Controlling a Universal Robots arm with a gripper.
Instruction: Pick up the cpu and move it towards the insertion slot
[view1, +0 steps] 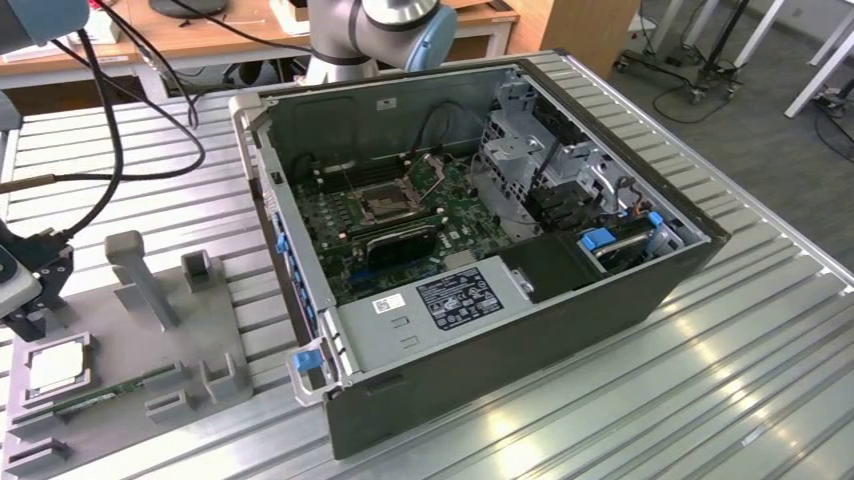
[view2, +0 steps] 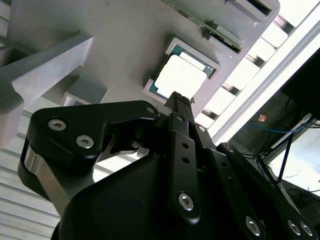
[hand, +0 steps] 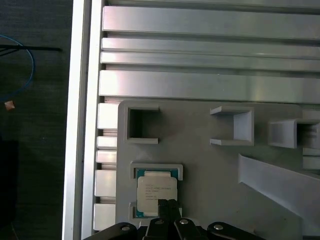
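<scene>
Silvery-topped, the cpu (hand: 156, 192) lies flat in a square recess of the grey tray (hand: 210, 170) on the ribbed metal desk (hand: 200, 50). In both wrist views I see my jaws poised over one edge of it, pressed together and gripping nothing. In the exterior view, the insertion slot (view1: 387, 205) sits well apart, on the green motherboard (view1: 327, 215) inside the open computer case (view1: 534, 340).

This is a robotics lab. In the exterior view a ribbed aluminium bench (view1: 747, 390) carries an opened computer case (view1: 534, 340), with a wooden desk (view1: 481, 22) at twelve o'clock and wheeled stands (view1: 697, 80) at one o'clock.
</scene>
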